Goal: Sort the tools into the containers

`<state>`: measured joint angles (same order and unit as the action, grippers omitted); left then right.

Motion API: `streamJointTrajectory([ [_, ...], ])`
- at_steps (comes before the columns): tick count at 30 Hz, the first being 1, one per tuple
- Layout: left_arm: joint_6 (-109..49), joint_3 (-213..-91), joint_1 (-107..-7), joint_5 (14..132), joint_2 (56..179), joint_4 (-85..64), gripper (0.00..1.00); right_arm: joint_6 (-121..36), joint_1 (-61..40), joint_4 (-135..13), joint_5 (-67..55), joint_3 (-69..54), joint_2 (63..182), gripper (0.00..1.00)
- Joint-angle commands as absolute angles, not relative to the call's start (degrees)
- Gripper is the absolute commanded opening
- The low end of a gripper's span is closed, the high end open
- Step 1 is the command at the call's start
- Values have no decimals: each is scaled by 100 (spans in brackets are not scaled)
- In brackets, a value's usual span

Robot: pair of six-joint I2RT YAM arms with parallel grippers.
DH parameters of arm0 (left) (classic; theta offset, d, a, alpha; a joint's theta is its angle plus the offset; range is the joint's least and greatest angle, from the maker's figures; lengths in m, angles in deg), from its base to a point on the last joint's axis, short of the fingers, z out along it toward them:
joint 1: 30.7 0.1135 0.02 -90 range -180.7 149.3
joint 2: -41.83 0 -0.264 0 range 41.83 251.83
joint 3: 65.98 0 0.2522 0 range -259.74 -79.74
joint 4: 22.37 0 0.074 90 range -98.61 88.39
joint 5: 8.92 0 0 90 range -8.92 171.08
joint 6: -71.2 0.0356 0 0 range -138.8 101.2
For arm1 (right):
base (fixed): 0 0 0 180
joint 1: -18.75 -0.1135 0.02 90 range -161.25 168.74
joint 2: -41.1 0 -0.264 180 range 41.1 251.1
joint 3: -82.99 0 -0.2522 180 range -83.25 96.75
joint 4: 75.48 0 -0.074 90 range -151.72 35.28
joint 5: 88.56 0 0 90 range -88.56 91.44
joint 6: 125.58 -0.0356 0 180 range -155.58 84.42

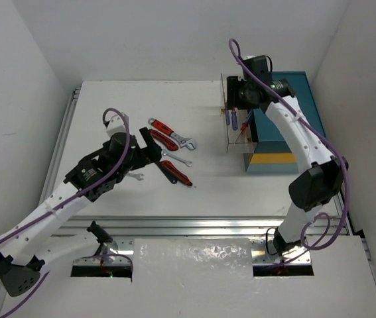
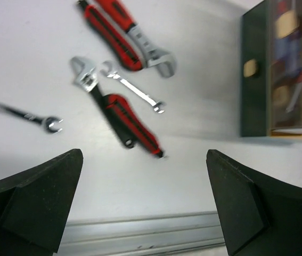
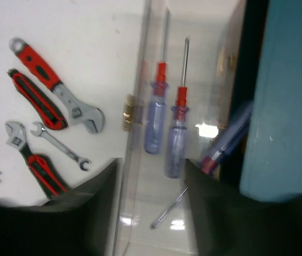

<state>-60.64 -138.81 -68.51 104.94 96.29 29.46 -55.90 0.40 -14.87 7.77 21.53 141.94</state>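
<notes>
Screwdrivers [image 3: 164, 128] lie in the pulled-out clear drawer [image 3: 140, 224] of the teal box [image 1: 292, 126]; that part looks done. Wrenches [image 1: 169, 138] and thin spanners [image 2: 135, 93] are left on the table [image 1: 108, 106]. Left gripper [image 2: 145, 208] hangs above them, jaws wide, empty. Right gripper [image 3: 151, 202] sits over the drawer, parted, holding nothing visible.

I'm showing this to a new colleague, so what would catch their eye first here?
Probably the red-and-black adjustable wrenches lying with thin silver spanners mid-table, just ahead of the left tool, which is open and empty. Next, the blue-handled screwdrivers lying in the clear drawer pulled out of the teal box, under the right tool.
</notes>
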Motion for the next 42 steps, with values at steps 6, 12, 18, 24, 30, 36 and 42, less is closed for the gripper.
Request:
streamJointTrajectory([
  [6, -5475, -13257, -6858, 10868, 8385, 3490, 100, -4938, -1324, -1295, 1663, 3749, 15165, 2],
  [12, -5316, -13002, -6867, 10543, 8068, 3200, 100, -4692, -1413, -1434, 2924, 4314, 16221, 0],
  [18, -5343, -12896, -6867, 10560, 7936, 3130, 100, -4139, -1272, -1743, 4195, 4445, 16616, 0],
  [24, -5334, -12844, -6867, 10551, 7769, 3077, 100, -4200, -772, -1698, 4345, 3911, 16477, 0],
  [30, -5325, -12826, -6867, 10499, 7822, 3042, 100, -4139, -323, -1830, 4582, 3488, 16230, 0],
  [36, -5448, -12852, -6859, 10709, 7884, 3147, 100, -3717, -156, -1989, 4986, 3418, 16221, 0],
  [42, -5536, -12835, -6867, 10788, 7883, 3165, 100, -3602, -85, -2138, 5346, 3294, 16230, 0],
])
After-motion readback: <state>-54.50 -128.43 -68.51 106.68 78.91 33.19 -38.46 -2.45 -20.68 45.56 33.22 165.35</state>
